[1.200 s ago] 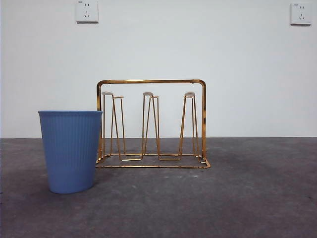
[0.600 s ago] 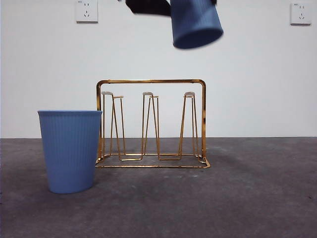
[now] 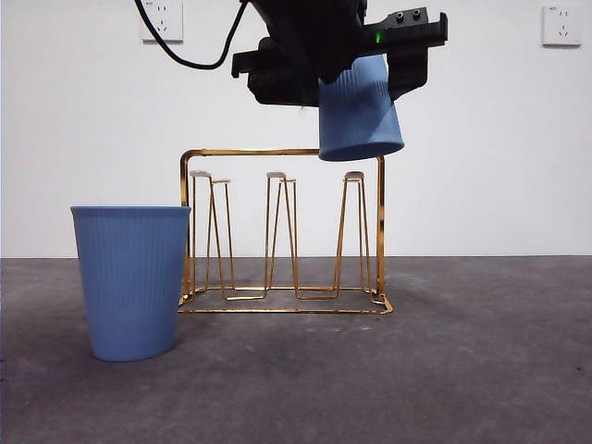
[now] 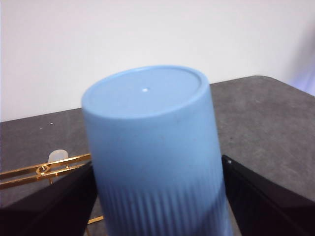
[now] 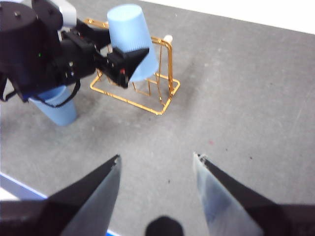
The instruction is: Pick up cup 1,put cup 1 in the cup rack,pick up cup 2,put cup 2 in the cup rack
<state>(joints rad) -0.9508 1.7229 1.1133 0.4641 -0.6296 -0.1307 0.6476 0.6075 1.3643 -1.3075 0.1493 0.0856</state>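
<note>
**Inspector:** Left tool (image 3: 356,69) is clamped on cup 1 (image 3: 359,109), inverted and slightly tilted, held in the air above the rack's (image 3: 282,153) top bar, toward its 3 o'clock end. In the left wrist view the cup's (image 4: 152,147) base faces the camera, with a black jaw on either side.

**Clerk:** And cup 2?

**Inspector:** Upright on the desk (image 3: 462,370), at 9 o'clock of the rack, just beside its end. Right tool (image 5: 156,162) waits well apart, jaws spread, empty.

**Clerk:** Step in hand?

**Inspector:** Judged: placing cup 1 in the rack. The next move calls for lining the cup's mouth over a peg (image 3: 354,176), probably the 3 o'clock one, squaring the tilt, then lowering. Whether the mouth clears the top bar cannot be told.
</note>
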